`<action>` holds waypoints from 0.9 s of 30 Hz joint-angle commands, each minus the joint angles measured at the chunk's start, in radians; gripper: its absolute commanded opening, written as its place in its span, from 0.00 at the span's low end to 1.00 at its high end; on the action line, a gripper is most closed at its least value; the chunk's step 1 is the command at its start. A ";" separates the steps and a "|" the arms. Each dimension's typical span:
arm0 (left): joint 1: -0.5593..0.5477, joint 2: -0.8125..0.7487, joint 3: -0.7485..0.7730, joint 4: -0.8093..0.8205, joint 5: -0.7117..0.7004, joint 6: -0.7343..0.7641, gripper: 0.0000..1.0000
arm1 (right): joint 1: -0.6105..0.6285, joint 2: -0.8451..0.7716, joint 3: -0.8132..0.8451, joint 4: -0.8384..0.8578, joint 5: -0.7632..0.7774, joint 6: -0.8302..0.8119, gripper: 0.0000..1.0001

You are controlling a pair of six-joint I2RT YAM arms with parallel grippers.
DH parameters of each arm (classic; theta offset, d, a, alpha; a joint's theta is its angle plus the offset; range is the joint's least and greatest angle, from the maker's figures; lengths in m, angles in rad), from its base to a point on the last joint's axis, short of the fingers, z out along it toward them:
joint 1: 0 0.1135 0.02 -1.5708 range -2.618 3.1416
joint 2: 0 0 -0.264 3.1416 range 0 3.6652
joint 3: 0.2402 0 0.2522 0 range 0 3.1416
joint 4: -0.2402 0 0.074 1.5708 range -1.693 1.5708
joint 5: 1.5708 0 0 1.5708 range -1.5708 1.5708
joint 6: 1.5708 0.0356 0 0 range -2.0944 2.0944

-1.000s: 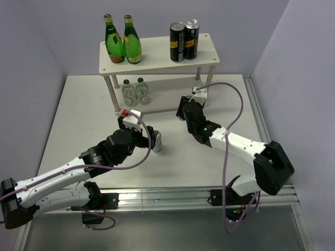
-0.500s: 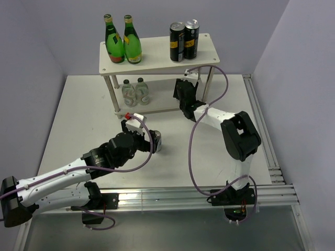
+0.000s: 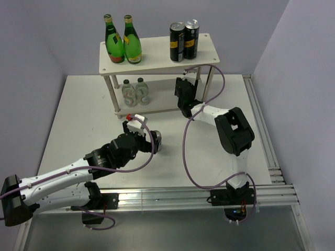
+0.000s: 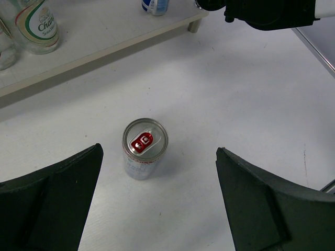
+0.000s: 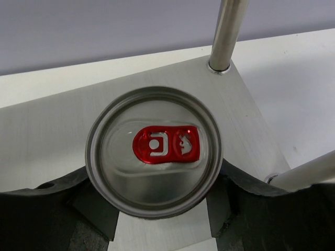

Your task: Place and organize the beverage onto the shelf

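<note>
The cream-white shelf (image 3: 157,56) stands at the back. Two black cans (image 3: 183,42) stand on its upper board, and two clear green-capped bottles (image 3: 135,91) on the lower board (image 5: 47,141). My right gripper (image 3: 183,97) reaches under the upper board and is shut on a slim silver can (image 5: 153,149) over the lower board's right end, near a leg (image 5: 226,31). A second silver can (image 4: 145,148) stands upright on the table. My left gripper (image 4: 159,209) is wide open around and just behind it, not touching; the can also shows in the top view (image 3: 157,140).
Two tall green glass bottles (image 3: 123,42) stand at the left of the upper board. The shelf's front legs (image 3: 116,99) and the lower board's edge (image 4: 104,49) lie just beyond the left gripper. A metal rail (image 3: 261,136) runs along the table's right edge.
My right arm has carried its silver can forward from the table into the shelf's lower tier. My left gripper has edged slightly toward the can on the table.
</note>
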 commanded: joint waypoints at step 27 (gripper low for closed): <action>-0.017 -0.010 -0.025 0.023 -0.038 -0.030 0.96 | 0.017 -0.322 -0.325 0.099 -0.156 0.095 1.00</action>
